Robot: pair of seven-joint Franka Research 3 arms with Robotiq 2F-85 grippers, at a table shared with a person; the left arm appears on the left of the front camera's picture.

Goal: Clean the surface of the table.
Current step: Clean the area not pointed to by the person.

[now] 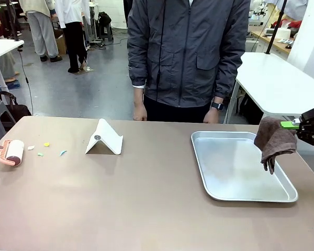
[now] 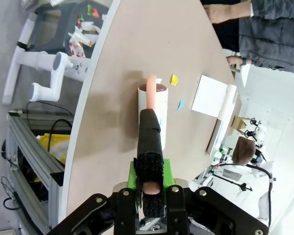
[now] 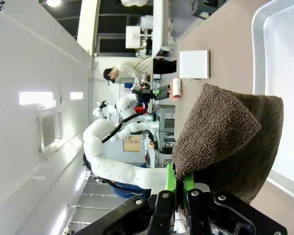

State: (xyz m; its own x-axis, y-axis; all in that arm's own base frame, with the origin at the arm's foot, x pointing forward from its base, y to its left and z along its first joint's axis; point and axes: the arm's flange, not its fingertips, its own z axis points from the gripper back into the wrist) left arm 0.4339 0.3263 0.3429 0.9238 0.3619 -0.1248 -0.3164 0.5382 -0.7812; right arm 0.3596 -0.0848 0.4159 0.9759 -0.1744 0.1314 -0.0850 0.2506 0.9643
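Front view: tan table (image 1: 146,209) takes up the lower frame, near edge at 6 o'clock, far edge at 12 where a person (image 1: 188,52) stands w/ both hands (image 1: 140,112) by the rim.

- Lint roller (image 1: 13,151) at 9 o'clock, close to table's left edge, pink handle pointing off-pic. Can't tell if drum is touching the top or just above it.
- Small paper scraps (image 1: 46,144), yellow, blue, green, whitish, just at roller's 3 o'clock.
- White folded card (image 1: 104,138) standing tent-like, approx 10–11 o'clock of table centre.
- Steel tray (image 1: 235,167) flat on the table at 3 o'clock.

Right gripper (image 1: 290,125) comes in at 3 o'clock, above tray's right rim, clamped tight on a brown cloth (image 1: 275,142). Cloth hangs down over the tray's right side.

Left wrist view: left gripper (image 2: 150,181) pinched fully on the roller's pink handle, drum (image 2: 152,112) out at 12 o'clock.

Right wrist view: green pads (image 3: 170,178) squeezed together on the cloth's edge, cloth (image 3: 225,142) draping toward 2 o'clock.
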